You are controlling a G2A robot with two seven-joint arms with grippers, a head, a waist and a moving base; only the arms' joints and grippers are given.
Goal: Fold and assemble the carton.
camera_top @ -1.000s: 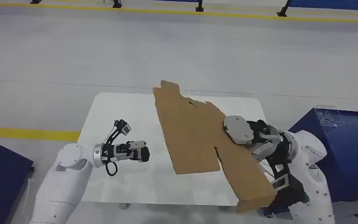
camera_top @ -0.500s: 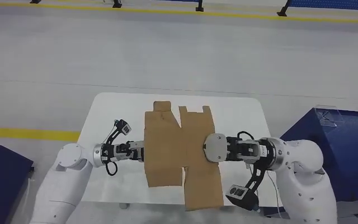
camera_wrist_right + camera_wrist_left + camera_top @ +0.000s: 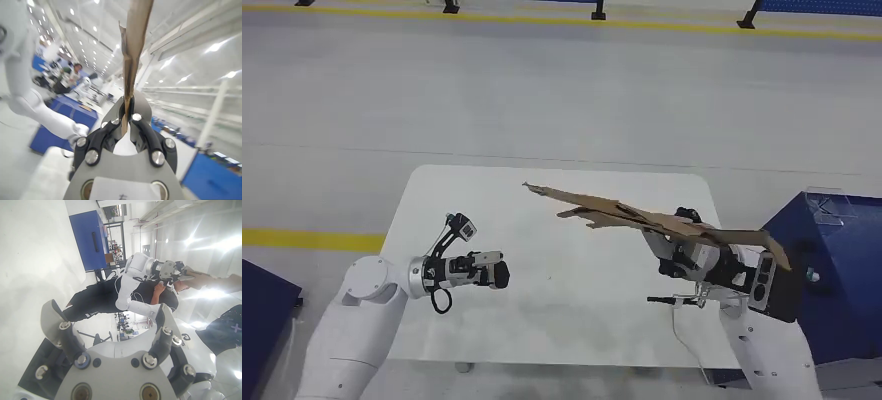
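Note:
The flat brown carton [image 3: 642,214] hangs in the air over the right half of the white table [image 3: 542,320], seen nearly edge-on and sloping down toward the right. My right gripper [image 3: 679,236] is shut on it near its middle; in the right wrist view the gripper [image 3: 127,106] clamps the carton's [image 3: 132,47] thin edge. My left gripper [image 3: 498,272] is held well above the left part of the table, apart from the carton, open with nothing between its fingers [image 3: 54,311]. The left wrist view catches the right gripper [image 3: 174,273] holding the carton [image 3: 208,281] farther off.
A blue cabinet [image 3: 827,240] stands just off the table's right edge, close to the carton's low end. Yellow floor lines [image 3: 312,240] run past the table's left side. A person [image 3: 164,294] stands behind the right arm.
The right arm has swung the carton from lying face-up over the table's middle to nearly edge-on, shifted right. The left arm has stayed put.

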